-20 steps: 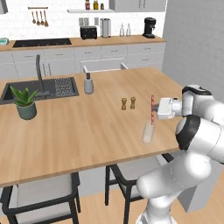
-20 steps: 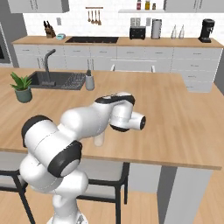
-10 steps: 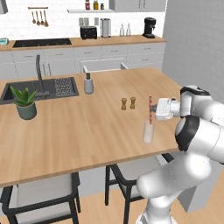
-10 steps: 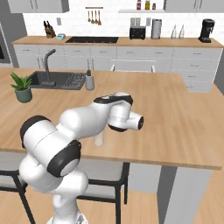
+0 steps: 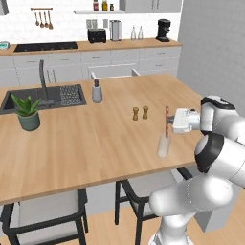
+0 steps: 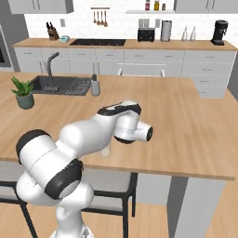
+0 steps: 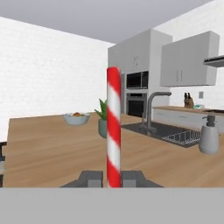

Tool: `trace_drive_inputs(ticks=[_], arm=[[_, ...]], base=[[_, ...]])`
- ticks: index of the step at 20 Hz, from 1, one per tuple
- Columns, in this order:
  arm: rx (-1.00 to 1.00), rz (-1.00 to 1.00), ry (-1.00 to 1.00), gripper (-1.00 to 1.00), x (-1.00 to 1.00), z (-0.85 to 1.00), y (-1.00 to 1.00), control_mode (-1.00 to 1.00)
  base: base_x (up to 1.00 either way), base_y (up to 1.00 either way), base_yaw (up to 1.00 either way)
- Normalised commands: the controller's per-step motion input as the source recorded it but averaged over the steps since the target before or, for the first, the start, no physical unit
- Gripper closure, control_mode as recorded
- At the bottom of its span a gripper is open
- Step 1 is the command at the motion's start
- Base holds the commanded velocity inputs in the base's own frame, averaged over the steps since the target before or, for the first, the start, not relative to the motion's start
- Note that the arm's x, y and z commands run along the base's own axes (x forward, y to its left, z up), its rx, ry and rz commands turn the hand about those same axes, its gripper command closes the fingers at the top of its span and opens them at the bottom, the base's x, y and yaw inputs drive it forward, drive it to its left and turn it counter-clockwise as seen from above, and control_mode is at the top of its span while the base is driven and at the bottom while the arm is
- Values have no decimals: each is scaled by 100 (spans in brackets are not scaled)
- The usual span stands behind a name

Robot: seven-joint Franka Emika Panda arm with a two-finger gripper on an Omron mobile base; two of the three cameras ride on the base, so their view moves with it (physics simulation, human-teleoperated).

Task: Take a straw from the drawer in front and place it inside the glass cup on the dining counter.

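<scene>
The straw (image 5: 166,121) stood upright, pinched around its middle between the two fingers of the claw (image 5: 168,122) — in the hand view the red-and-white straw (image 7: 113,140) rose straight up from between the grey fingers (image 7: 91,178), which pressed against it on both sides. The claw reached sideways from the white arm at the right of the left base view and held the straw above the table (image 5: 95,143), directly over the cup (image 5: 163,146), with the straw's lower tip just above the cup's rim; whether it had entered the cup could not be told. The cup stood near the table's front edge. In the right base view the arm hid most of the cup (image 6: 107,151), only its lower part showing below the elbow.

Behind the cup, nearer the table's middle, two small wooden shakers (image 5: 140,113) stood side by side. Farther back and to the left was a grey soap bottle (image 5: 96,91) beside the dark sink (image 5: 33,98) — and a potted plant (image 5: 27,111) sat at the sink's front corner. Beyond the table, the drawer (image 5: 112,72) in the wall cabinets stood pulled open.
</scene>
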Motion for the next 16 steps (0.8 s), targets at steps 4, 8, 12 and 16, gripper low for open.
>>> trace_drive_inputs(ticks=[4, 8, 12, 16], arm=[[0, -6, 0, 100, 0, 3, 0, -100], [0, -5, 2, 100, 15, 0, 0, -100], [0, -5, 1, 100, 14, 0, 0, -100], [0, -2, 1, 100, 0, 0, 1, -100]], base=[[0, 0, 0], [0, 0, 0], [0, 0, 0], [0, 0, 0]])
